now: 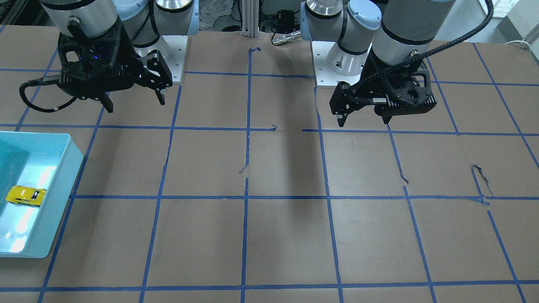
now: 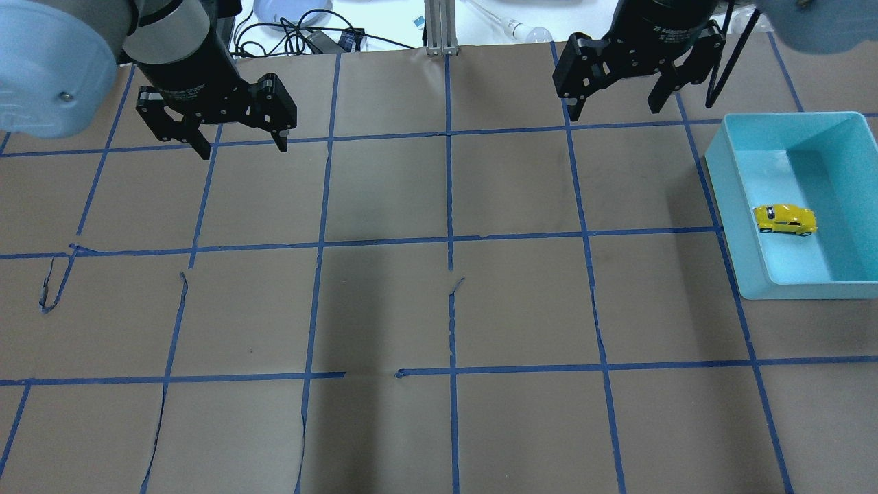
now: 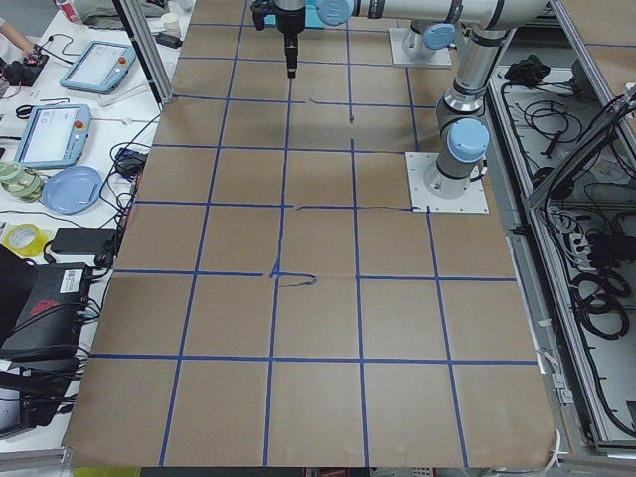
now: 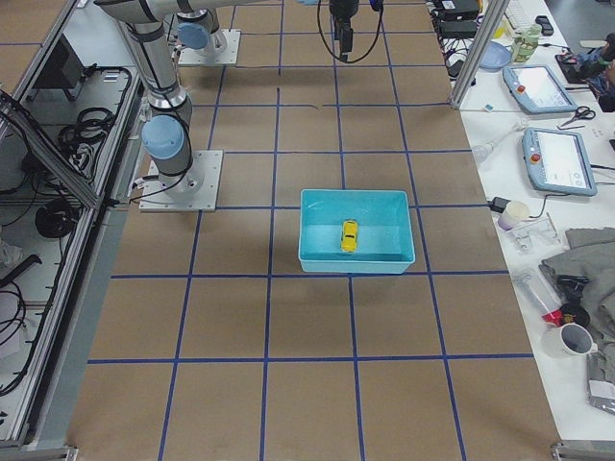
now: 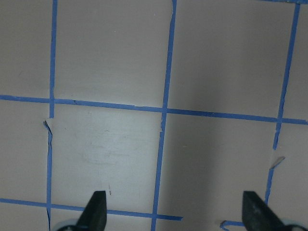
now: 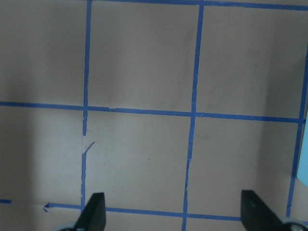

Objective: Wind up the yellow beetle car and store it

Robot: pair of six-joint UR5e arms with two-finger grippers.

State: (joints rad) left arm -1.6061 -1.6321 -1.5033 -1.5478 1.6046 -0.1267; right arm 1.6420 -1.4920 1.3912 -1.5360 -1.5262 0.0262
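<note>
The yellow beetle car (image 2: 786,219) rests on its wheels inside the light blue bin (image 2: 727,206) on the robot's right; it also shows in the front-facing view (image 1: 26,195) and the right exterior view (image 4: 350,235). My right gripper (image 2: 614,110) is open and empty, raised high near the table's far edge, well away from the bin. My left gripper (image 2: 243,145) is open and empty, raised over the far left of the table. Both wrist views show only spread fingertips (image 5: 96,209) (image 6: 94,211) over bare paper.
The table is brown paper with a blue tape grid (image 2: 449,240), torn in places. The bin's edge shows at the right wrist view's right border (image 6: 305,161). Tablets, cables and cups lie on side benches (image 4: 548,115) beyond the table.
</note>
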